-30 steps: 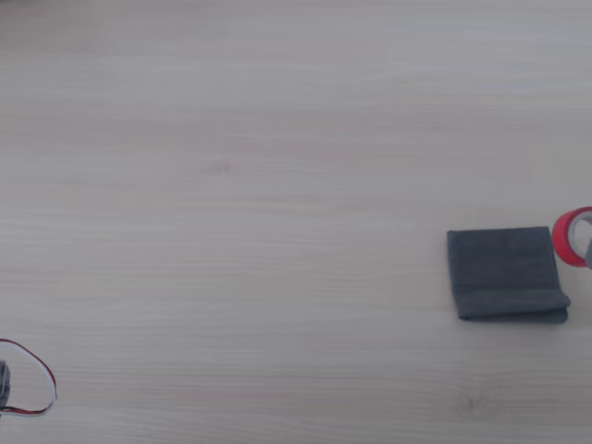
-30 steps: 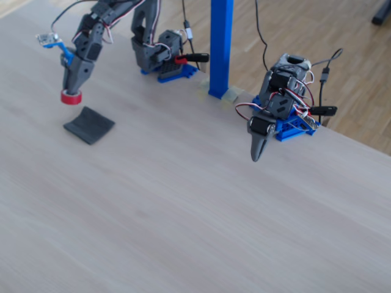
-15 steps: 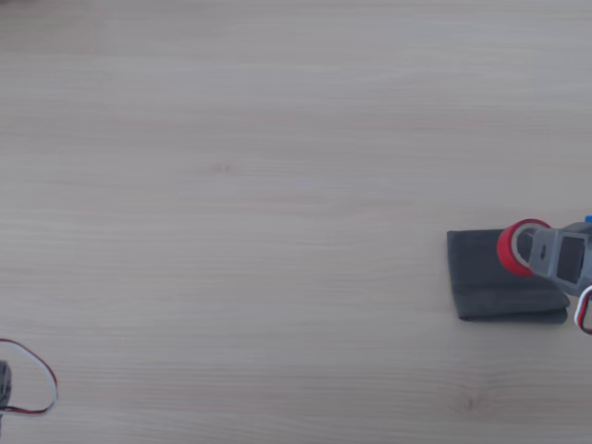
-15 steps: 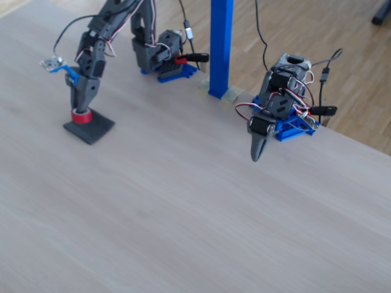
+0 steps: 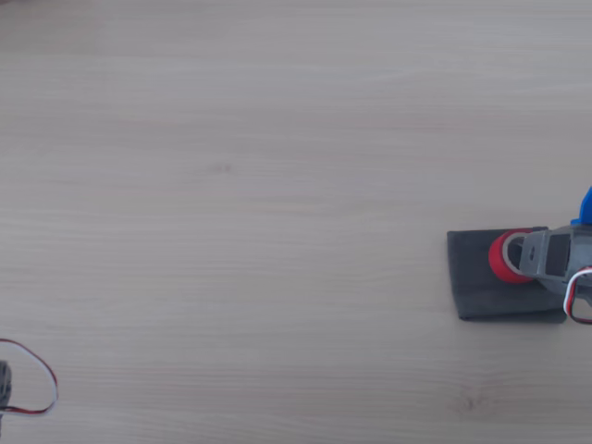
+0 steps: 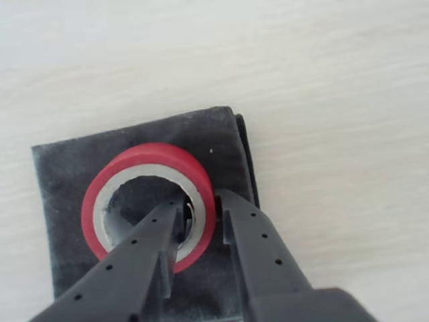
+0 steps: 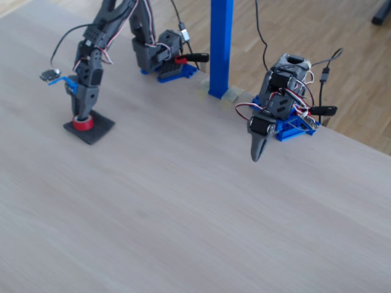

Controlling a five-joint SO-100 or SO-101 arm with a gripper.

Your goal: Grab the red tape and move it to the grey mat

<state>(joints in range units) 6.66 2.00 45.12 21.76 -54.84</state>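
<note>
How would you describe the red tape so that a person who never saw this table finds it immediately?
In the fixed view, look at the far left part of the pale wooden table, where the arm's gripper points down onto the grey mat. The red tape is the small roll lying flat on that mat. It is bright red with a whitish inner ring, unlike the thin red wire loop.

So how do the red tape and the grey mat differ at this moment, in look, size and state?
Colour: the red tape is bright red with a whitish inner core, while the grey mat is plain dark grey. Shape: the tape is a round ring; the mat is a roughly square folded cloth. Size: the tape is clearly smaller and sits within the mat's outline. State: the gripper pinches the tape's wall; the mat lies free on the table. Both sit low and flat.
</note>
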